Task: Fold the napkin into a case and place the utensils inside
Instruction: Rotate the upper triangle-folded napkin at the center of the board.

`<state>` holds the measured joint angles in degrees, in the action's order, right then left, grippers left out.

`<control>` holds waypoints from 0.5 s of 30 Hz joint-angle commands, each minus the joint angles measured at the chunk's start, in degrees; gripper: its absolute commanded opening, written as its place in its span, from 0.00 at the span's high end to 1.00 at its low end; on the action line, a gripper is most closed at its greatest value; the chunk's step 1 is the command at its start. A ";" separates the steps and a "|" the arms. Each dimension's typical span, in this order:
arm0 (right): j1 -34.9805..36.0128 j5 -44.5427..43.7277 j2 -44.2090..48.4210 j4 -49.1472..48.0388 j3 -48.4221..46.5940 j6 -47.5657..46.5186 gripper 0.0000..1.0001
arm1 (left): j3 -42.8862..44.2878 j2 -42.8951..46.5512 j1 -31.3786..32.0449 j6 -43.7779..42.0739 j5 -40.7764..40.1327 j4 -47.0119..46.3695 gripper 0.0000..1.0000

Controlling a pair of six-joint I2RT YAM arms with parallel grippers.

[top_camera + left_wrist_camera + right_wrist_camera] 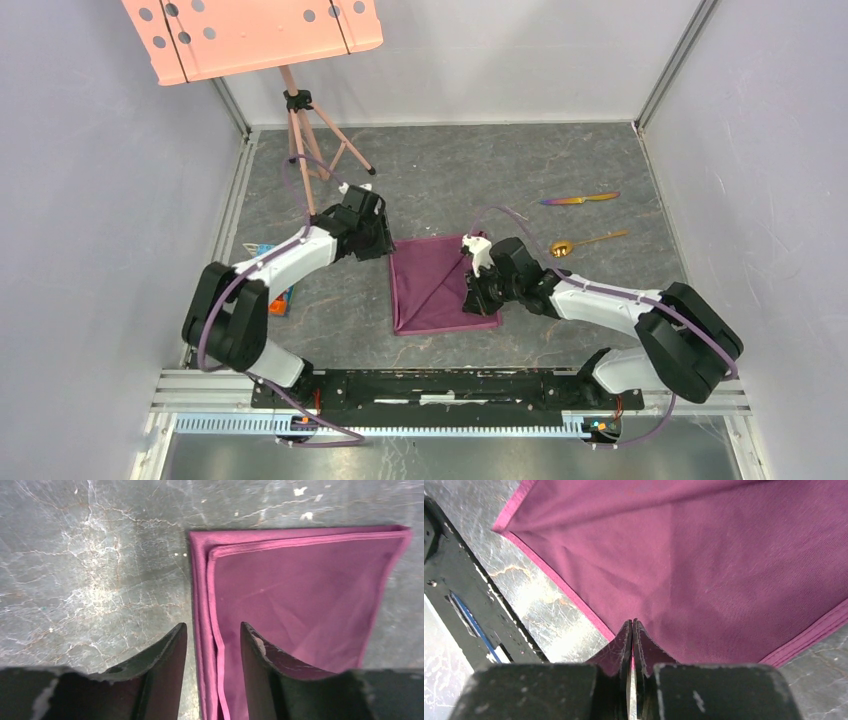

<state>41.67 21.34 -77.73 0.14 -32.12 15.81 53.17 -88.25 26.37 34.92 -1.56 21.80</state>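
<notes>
The plum-purple napkin (435, 285) lies folded on the grey table, two layers showing at its left edge and a diagonal crease across it. My left gripper (385, 245) is at its far left corner, open, fingers straddling the doubled left hem in the left wrist view (212, 626), over the napkin (300, 595). My right gripper (475, 297) is at the napkin's right side, shut on the cloth's edge (632, 622); the napkin (684, 560) spreads ahead of it. The iridescent knife (580, 199) and gold spoon (588, 243) lie on the table to the right.
A small blue-and-orange object (272, 290) lies by the left wall under my left arm. A tripod (300, 150) holding a pink perforated board (250, 35) stands at the back left. The black base rail (459, 595) runs along the near edge.
</notes>
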 commanded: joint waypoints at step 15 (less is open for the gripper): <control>1.27 -28.21 2.29 9.85 5.83 -0.03 1.00 | -2.13 23.32 -0.22 0.81 5.81 3.96 0.39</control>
<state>43.77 9.26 -76.66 -0.43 -27.73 16.73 51.70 -68.34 26.35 34.98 3.11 24.97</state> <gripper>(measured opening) 0.006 0.601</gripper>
